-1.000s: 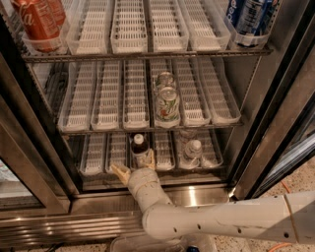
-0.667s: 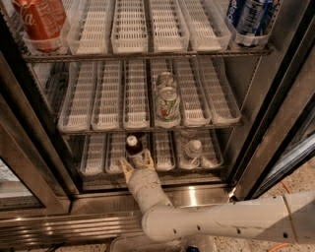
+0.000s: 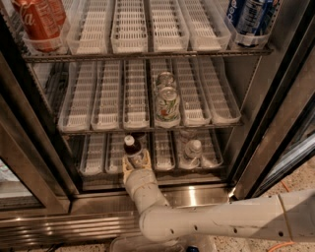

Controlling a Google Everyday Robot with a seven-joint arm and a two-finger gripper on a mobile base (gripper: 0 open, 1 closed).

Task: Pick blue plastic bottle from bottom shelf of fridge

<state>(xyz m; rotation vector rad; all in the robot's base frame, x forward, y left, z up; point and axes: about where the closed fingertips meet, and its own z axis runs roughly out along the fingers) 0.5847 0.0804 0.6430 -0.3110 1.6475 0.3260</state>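
Looks down into the fridge, steel at frame and base, dark at the door frames, with wire racks of white slotted trays. Finds a pale arm reaching in from the lower right across the steel sill. Top rack: red cans at far left, blue cans at far right. Middle rack: two green-marked cans in line in one centre tray. On the bottom shelf: a clear water bottle, right of centre. At that shelf's front edge: the end effector, clenched around the lower body of the blue plastic bottle, left of centre, white cap and dark shoulders showing above the fingers.
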